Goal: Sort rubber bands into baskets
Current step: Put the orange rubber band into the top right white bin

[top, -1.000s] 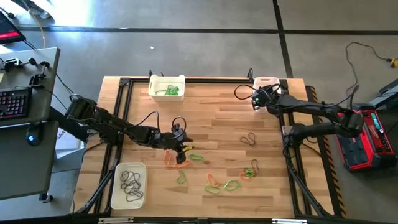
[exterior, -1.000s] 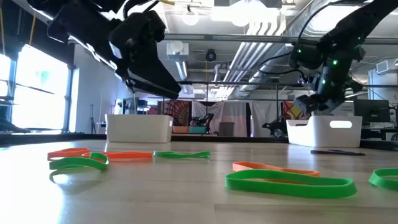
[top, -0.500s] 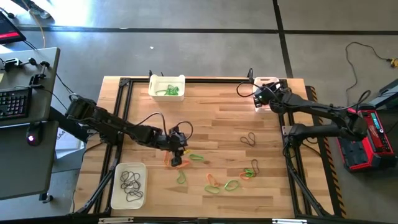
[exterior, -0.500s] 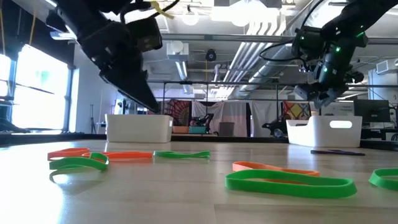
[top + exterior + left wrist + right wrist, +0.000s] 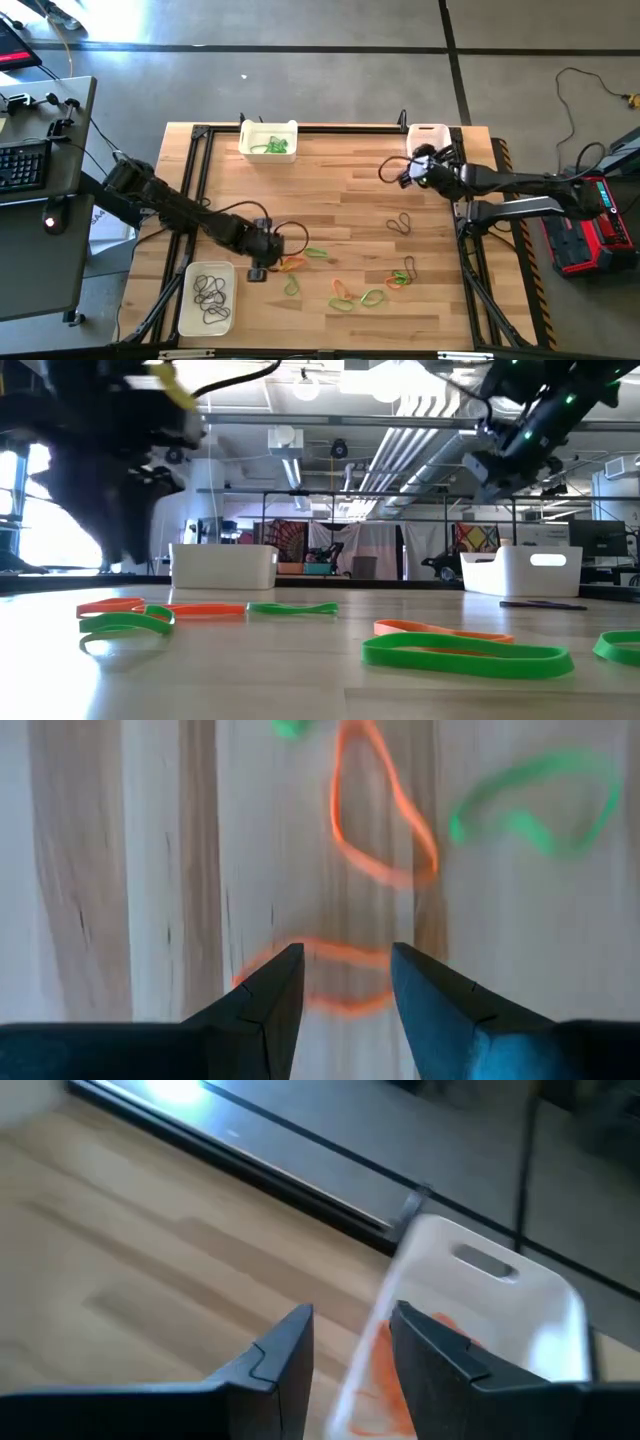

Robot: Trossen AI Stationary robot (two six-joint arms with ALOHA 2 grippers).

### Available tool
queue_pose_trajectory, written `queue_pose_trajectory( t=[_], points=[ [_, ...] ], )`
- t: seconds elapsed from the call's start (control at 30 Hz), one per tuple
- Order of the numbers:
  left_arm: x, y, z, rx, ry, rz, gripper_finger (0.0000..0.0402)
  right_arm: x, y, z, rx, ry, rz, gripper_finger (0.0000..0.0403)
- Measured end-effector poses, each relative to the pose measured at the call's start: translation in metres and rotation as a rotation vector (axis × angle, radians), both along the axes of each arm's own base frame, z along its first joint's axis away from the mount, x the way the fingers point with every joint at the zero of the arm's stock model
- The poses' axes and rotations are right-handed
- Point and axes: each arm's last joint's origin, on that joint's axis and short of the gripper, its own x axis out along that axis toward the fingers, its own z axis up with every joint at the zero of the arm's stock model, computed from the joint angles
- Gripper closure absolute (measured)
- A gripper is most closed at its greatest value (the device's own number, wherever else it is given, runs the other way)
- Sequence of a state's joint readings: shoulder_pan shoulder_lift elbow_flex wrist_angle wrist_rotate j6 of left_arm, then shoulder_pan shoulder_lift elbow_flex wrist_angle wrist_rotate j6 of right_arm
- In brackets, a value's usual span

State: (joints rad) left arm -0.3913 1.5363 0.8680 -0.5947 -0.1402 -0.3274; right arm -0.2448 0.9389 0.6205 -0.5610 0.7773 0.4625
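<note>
Left gripper [image 5: 342, 982] jaws released over orange rubber bands [image 5: 385, 810], right gripper [image 5: 350, 1342] jaws released beside basket [image 5: 500, 1295]

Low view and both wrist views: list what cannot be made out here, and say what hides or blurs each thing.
- Low view: left gripper is a motion-blurred silhouette.
- Low view: basket contents hidden by its wall.
- Right wrist view: orange rubber bands in the basket, blurred and partly behind a finger.
- Left wrist view: orange rubber band blurred.

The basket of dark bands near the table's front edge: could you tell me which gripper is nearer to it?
Left. The left gripper hangs just beside the basket of dark bands; the right gripper is across the table.
</note>
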Motion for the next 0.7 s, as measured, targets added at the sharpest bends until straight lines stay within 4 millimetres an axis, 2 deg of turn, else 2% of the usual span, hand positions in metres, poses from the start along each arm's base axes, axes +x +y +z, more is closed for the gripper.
queue_pose_trajectory(
  t=[0.13, 0.3, 0.5, 0.7],
  points=[
    [-0.006, 0.000, -0.009, 0.117, 0.035, -0.070, 0.0257, 0.010, 0.015, 0.003, -0.017, -0.050, 0.104, 0.0279],
    [-0.003, 0.009, -0.015, 0.230, 0.042, -0.107, 0.0257, 0.019, 0.030, 0.008, -0.031, -0.088, 0.242, 0.0279],
    [0.002, 0.017, -0.021, 0.169, 0.084, -0.119, 0.0257, 0.025, 0.033, 0.012, 0.022, -0.200, 0.290, 0.0279],
    [0.007, 0.019, -0.034, 0.158, 0.129, -0.133, 0.0258, 0.032, 0.035, 0.018, 0.075, -0.270, 0.437, 0.0282]
  ],
)
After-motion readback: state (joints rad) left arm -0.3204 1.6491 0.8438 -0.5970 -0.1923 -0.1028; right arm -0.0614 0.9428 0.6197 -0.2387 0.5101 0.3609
